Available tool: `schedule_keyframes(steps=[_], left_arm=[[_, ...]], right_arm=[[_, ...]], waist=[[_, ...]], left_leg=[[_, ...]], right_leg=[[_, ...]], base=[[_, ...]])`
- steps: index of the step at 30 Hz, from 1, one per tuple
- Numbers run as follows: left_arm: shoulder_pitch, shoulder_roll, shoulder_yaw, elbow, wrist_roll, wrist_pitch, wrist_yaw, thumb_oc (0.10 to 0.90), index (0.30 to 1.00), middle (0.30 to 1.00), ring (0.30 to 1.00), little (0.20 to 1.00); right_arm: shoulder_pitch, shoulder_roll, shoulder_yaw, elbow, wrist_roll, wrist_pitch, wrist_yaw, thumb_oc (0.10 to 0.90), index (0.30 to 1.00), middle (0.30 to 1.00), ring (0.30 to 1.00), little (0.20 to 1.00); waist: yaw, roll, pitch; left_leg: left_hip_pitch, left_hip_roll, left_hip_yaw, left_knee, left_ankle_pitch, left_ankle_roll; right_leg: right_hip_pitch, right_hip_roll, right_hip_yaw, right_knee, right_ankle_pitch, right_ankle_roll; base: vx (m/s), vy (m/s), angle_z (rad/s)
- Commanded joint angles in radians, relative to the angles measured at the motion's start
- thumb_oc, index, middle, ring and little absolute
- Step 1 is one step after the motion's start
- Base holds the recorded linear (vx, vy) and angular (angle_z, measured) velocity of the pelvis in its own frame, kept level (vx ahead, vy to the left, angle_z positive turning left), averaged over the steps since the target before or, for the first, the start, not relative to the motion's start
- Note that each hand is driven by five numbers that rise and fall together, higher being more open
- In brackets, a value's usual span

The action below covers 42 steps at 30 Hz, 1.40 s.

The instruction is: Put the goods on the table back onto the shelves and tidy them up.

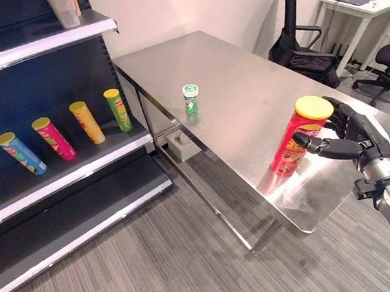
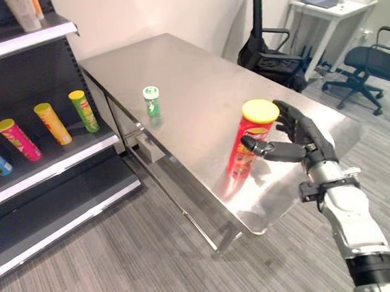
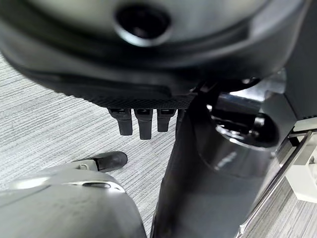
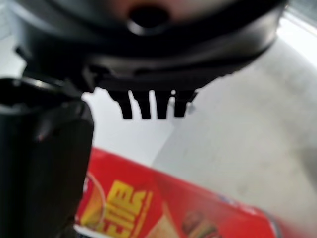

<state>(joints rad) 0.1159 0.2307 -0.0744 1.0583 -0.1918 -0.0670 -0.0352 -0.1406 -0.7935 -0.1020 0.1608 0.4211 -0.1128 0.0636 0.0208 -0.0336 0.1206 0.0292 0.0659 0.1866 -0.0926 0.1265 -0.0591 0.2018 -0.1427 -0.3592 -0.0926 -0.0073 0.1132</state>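
Reaching right hand (image 1: 350, 138), fingers spread wide and not yet closing, around red can (image 1: 292, 140) standing near worktop (image 1: 246, 100) edge, risking knocking it over and rolling it off.

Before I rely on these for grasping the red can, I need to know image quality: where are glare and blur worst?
Left eye view: the steel table throws bright glare beside the red can by the right hand. Right wrist view: the can and table are soft, out of focus. Left wrist view: the left hand is blurred close up.
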Motion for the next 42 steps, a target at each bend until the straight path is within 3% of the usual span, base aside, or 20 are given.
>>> schedule_keyframes(steps=[1, 12, 16, 22, 24, 25, 42], left_arm=[[-0.007, 0.047, -0.043, 0.050, 0.043, -0.024, -0.006, 0.800, 0.900, 0.900, 0.900, 0.900], [-0.005, 0.051, -0.048, 0.046, 0.047, -0.023, -0.003, 0.800, 0.900, 0.900, 0.900, 0.900], [0.000, 0.056, -0.050, 0.041, 0.051, -0.024, -0.008, 0.800, 0.900, 0.900, 0.900, 0.900], [0.003, 0.058, -0.056, 0.041, 0.057, -0.026, -0.006, 0.800, 0.900, 0.900, 0.900, 0.900], [0.003, 0.060, -0.057, 0.041, 0.058, -0.026, -0.007, 0.800, 0.900, 0.900, 0.900, 0.900], [0.004, 0.060, -0.057, 0.042, 0.057, -0.025, -0.006, 0.800, 0.900, 0.900, 0.900, 0.900], [0.010, 0.066, -0.041, 0.030, 0.065, -0.023, -0.007, 0.800, 0.900, 0.900, 0.900, 0.900]], right_arm=[[-0.170, -0.076, -0.028, -0.066, 0.041, -0.093, -0.010, 0.800, 0.900, 0.900, 0.900, 0.900], [-0.199, -0.095, -0.015, -0.064, 0.033, -0.093, -0.023, 0.800, 0.900, 0.900, 0.900, 0.900], [-0.230, -0.168, 0.030, -0.053, -0.006, -0.081, -0.001, 0.800, 0.900, 0.900, 0.900, 0.900], [-0.263, -0.205, 0.059, -0.039, -0.024, -0.083, -0.007, 0.800, 0.900, 0.900, 0.900, 0.900], [-0.268, -0.211, 0.065, -0.037, -0.025, -0.082, -0.006, 0.515, 0.472, 0.472, 0.472, 0.472], [-0.277, -0.216, 0.075, -0.031, -0.026, -0.079, -0.006, 0.400, 0.300, 0.300, 0.300, 0.300], [-0.204, -0.213, 0.022, -0.057, -0.106, -0.071, -0.034, 0.400, 0.300, 0.300, 0.300, 0.300]], waist=[[0.039, -0.017, -0.054], [0.047, -0.025, -0.055], [0.048, -0.032, -0.054], [0.049, -0.038, -0.053], [0.050, -0.040, -0.052], [0.050, -0.042, -0.051], [0.042, -0.038, -0.048]], left_leg=[[0.069, 0.049, 0.039, 0.010, -0.110, -0.037], [0.072, 0.050, 0.032, 0.011, -0.111, -0.038], [0.075, 0.049, 0.033, 0.011, -0.113, -0.040], [0.075, 0.051, 0.034, 0.011, -0.113, -0.041], [0.075, 0.051, 0.034, 0.011, -0.113, -0.041], [0.075, 0.051, 0.034, 0.011, -0.113, -0.041], [0.083, 0.052, 0.033, 0.011, -0.120, -0.039]], right_leg=[[-0.043, -0.042, 0.018, 0.006, 0.014, 0.052], [-0.037, -0.041, 0.011, 0.008, 0.010, 0.052], [-0.035, -0.040, 0.006, 0.008, 0.010, 0.052], [-0.035, -0.040, 0.006, 0.008, 0.011, 0.052], [-0.035, -0.039, 0.005, 0.008, 0.011, 0.053], [-0.037, -0.039, 0.006, 0.008, 0.012, 0.053], [-0.034, -0.037, 0.010, 0.007, 0.007, 0.052]], base=[[0.01, 0.000, 0.04], [0.01, -0.002, 0.05], [0.00, 0.000, 0.00], [0.00, 0.000, 0.00], [0.00, 0.000, 0.00], [0.00, 0.000, 0.00], [0.00, 0.000, 0.00]])
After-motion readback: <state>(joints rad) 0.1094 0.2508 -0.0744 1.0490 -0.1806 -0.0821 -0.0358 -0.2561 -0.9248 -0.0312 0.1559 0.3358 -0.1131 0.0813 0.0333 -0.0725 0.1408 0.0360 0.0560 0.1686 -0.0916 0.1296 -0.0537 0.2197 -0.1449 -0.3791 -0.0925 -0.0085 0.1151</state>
